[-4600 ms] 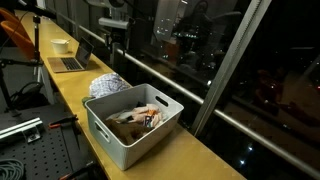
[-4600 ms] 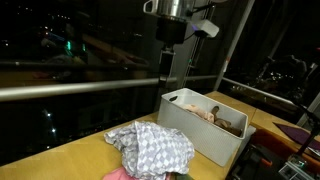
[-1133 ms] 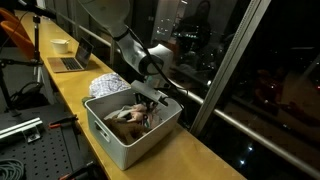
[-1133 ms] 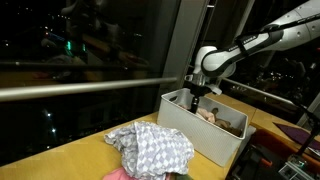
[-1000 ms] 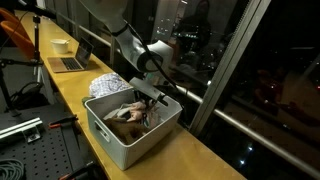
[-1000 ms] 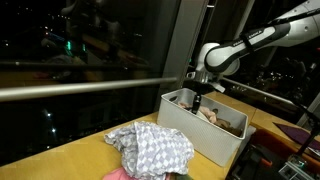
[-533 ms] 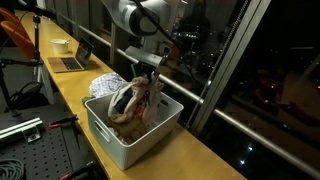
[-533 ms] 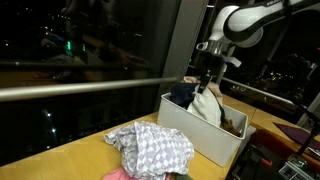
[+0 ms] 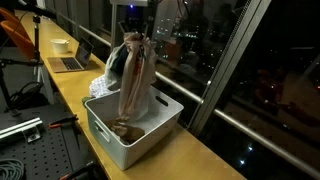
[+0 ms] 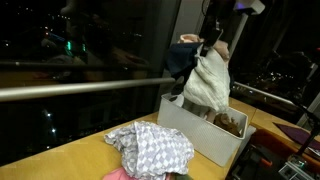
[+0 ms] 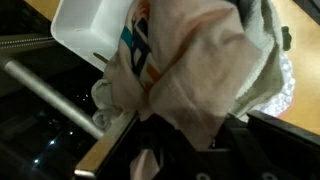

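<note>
The pincer (image 9: 134, 36), top centre of frame, is clamped on a cloth bundle (image 9: 133, 80) hanging directly beneath it, its lower end reaching the bin (image 9: 108, 138) opening. Open desk (image 9: 192, 156) lies lower right. The window (image 9: 250, 70) stands close behind.

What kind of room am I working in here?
Probably an office or lab at night: a laptop and cup on a long counter beside dark windows. The gripper holds a cloth.
</note>
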